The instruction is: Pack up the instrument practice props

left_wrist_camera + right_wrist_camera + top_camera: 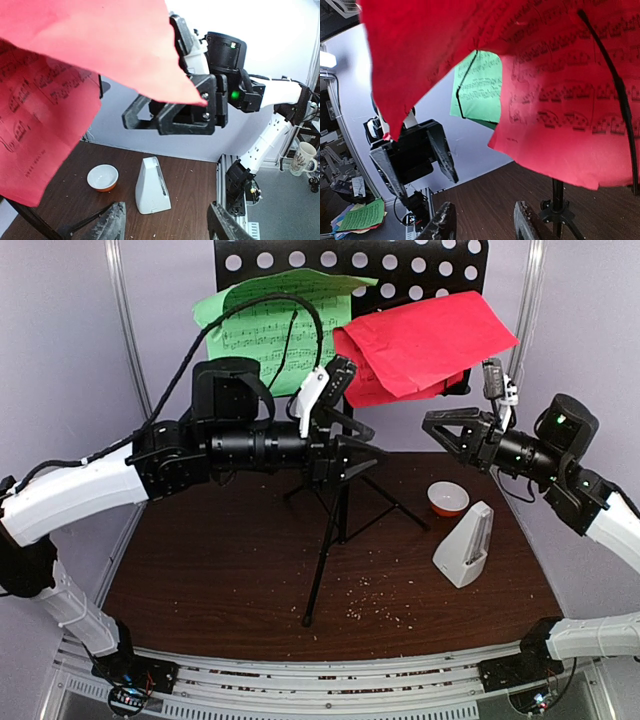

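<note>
The black perforated music stand [400, 265] stands at the back on tripod legs [330, 540]. A green music sheet [280, 320] and a crumpled red music sheet [425, 340] rest on it. The white pyramid metronome [465, 545] stands on the table at the right. My left gripper [365, 448] is open and empty, raised below the sheets and facing right. My right gripper [438, 430] is open and empty, facing it just under the red sheet's lower edge. The left wrist view shows the red sheet [75, 60], the metronome [151, 185] and my own gripper [167, 225]. The right wrist view shows both sheets [545, 75] above my gripper [482, 225].
A small orange-and-white bowl [447, 498] sits behind the metronome. The stand's pole [557, 200] rises mid-table. Crumbs are scattered over the brown table [200, 580]. Metal frame posts [125, 300] flank the back. A mug [302, 157] sits off the table.
</note>
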Robot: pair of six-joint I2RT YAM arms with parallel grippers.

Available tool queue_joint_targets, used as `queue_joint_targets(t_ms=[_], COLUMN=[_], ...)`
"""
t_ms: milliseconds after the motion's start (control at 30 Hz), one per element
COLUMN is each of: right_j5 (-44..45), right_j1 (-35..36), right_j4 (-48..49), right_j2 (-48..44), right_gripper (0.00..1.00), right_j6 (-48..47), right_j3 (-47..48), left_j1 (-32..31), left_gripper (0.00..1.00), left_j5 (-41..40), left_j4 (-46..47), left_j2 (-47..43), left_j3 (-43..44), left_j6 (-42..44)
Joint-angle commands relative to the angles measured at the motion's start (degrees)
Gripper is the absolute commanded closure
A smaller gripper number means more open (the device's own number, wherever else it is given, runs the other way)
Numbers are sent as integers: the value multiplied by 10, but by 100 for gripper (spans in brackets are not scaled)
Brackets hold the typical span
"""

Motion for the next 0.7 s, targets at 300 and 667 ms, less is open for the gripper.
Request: queue_joint_targets(t_ms=[300,667], right_j5=[-16,38], right_j1=[1,2], right_j4=[59,56], right_j2=[40,96], right_gripper=[60,60], right_j6=[33,-4], right_j3=[111,211], left_j1=[6,9], left_gripper=[43,43], left_j5=[-139,-284], left_j4=[-26,66], left_j2=[33,35], left_j3=[146,162], left_j6=[107,275])
